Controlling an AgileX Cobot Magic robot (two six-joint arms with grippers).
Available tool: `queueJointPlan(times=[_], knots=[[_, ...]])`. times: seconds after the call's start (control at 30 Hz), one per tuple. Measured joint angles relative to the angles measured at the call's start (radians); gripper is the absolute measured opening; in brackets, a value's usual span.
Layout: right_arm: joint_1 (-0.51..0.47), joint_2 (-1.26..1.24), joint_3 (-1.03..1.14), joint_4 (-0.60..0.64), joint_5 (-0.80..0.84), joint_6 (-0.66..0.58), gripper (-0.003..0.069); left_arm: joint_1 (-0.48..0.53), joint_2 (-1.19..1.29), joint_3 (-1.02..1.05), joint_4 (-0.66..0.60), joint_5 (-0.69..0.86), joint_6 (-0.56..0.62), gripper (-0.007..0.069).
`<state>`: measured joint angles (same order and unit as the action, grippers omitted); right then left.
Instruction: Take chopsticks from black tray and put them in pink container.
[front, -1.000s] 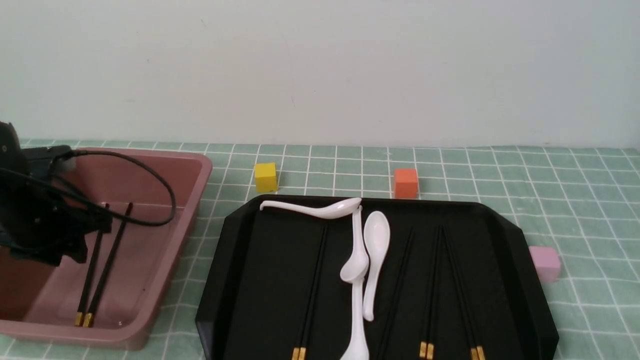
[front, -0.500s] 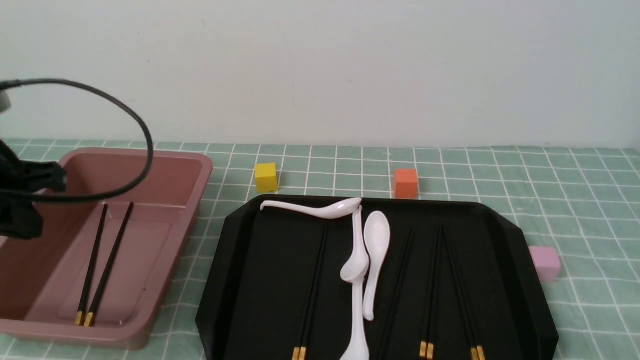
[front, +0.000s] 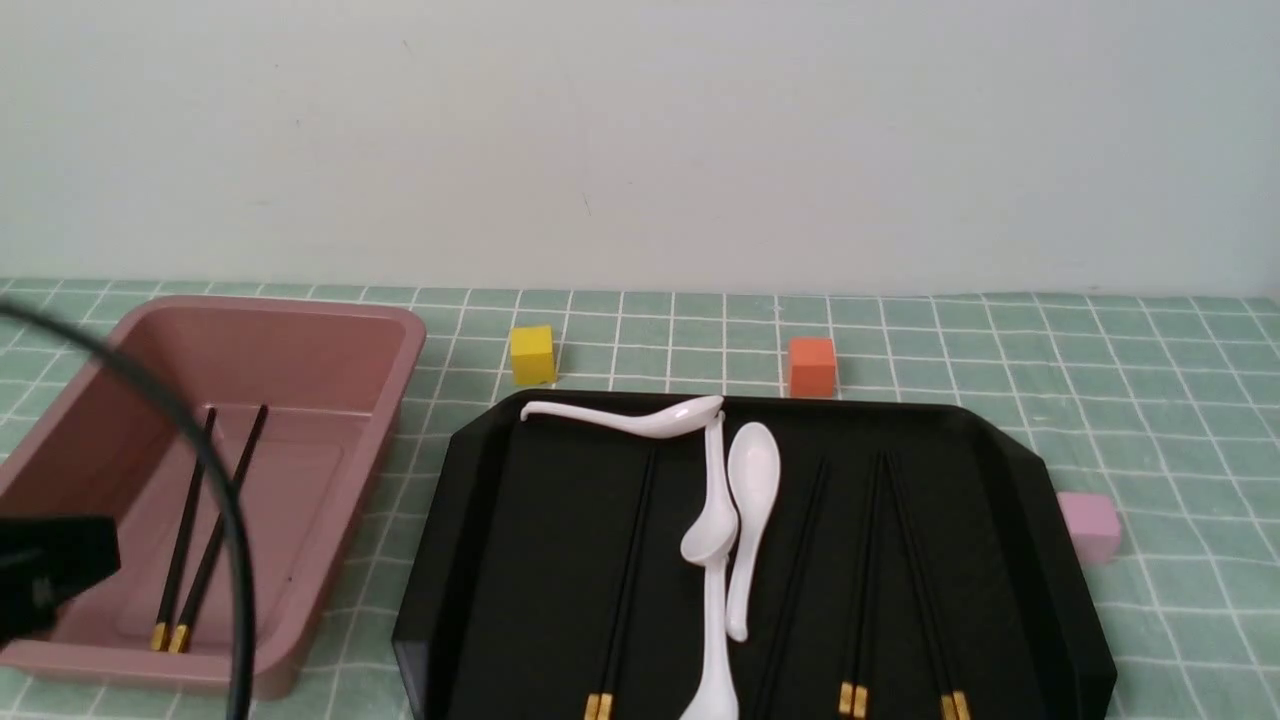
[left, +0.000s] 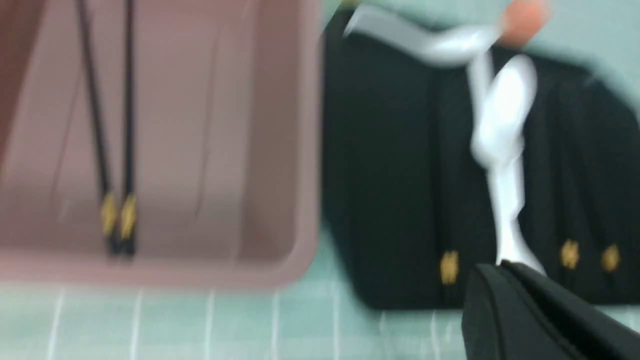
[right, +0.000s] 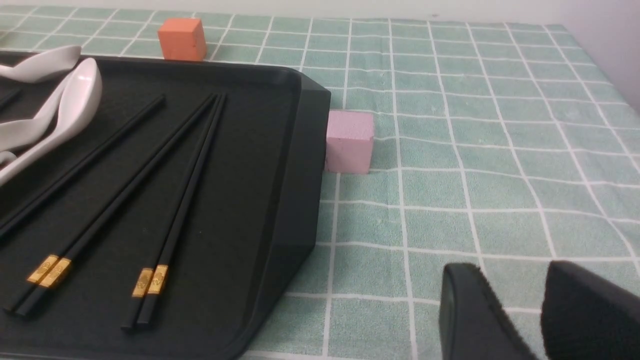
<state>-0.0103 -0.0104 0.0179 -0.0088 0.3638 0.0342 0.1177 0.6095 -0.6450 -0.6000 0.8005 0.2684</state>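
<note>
The pink container (front: 400, 330) at the left holds one pair of chopsticks (front: 200, 520), gold ends toward me. More chopsticks (front: 862, 570) lie lengthwise on the black tray (front: 500, 560). The blurred left wrist view shows my left gripper (left: 500, 265) shut and empty, in front of the tray (left: 390, 175) and beside the container (left: 300, 150). Only a black part of the left arm (front: 50, 575) reaches into the front view. My right gripper (right: 512, 267) is open over the cloth, off the tray's (right: 300, 150) right edge, with two pairs of chopsticks (right: 180, 200) nearby.
Four white spoons (front: 752, 480) lie among the tray's chopsticks. A yellow cube (front: 531, 354) and an orange cube (front: 811, 366) stand behind the tray. A small pale pink cube (front: 1089, 527) sits against its right edge. The left arm's cable (front: 215, 500) loops over the container.
My left arm has come up out of the pink container and drawn back to the lower left. The pair of chopsticks stays lying inside. The tray's contents have not moved.
</note>
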Motion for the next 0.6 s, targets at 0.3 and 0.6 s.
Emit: queueJointPlan(times=[0.3, 0.6], knots=[[0.0, 0.0, 0.0, 0.0, 0.0, 0.0, 0.024, 0.0, -0.192, 0.187, -0.162, -0.143, 0.102, -0.0013], [0.0, 0.0, 0.0, 0.0, 0.001, 0.0, 0.024, 0.0, -0.193, 0.199, -0.129, -0.173, 0.13, -0.0013]])
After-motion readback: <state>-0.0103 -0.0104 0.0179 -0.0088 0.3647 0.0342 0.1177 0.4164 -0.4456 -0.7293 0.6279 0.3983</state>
